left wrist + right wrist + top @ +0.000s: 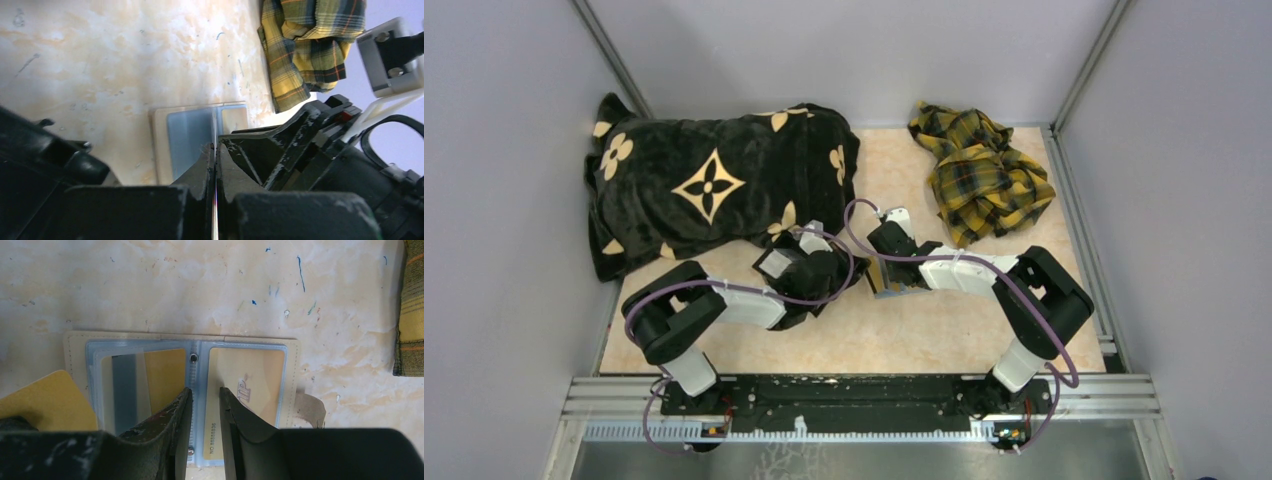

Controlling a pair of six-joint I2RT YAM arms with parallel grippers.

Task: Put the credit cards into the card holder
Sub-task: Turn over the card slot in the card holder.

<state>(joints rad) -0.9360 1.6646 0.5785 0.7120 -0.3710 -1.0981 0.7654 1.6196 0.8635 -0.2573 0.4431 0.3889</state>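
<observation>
Nearest, the two arm bases sit on the rail (854, 395) at the table (200, 285) edge, and both arms reach inward to meet at mid-table. The left gripper (216, 145) has its jaws pressed together on a loose card (45, 400), which its own camera sees edge-on as a thin line between the fingers. From the right wrist that yellow card is seen held above the table, its corner overlapping the left edge of the holder (293, 375). The holder lies open and flat on the table at mid-table, directly under the right gripper (205, 390). That gripper's jaws stand partly apart and grip nothing, one finger on each side of the centre fold of the clear sleeves; whether the tips press on the plastic I cannot tell. The left sleeve holds a striped card (130, 385) and the right sleeve a gold card (250, 370). The closing tab (310, 410) sticks out from the holder's right edge. Farther back, a black blanket (714, 190) with tan flower marks fills the far left, and a yellow plaid cloth (979, 175) lies bunched at the far right, well apart from the holder.
</observation>
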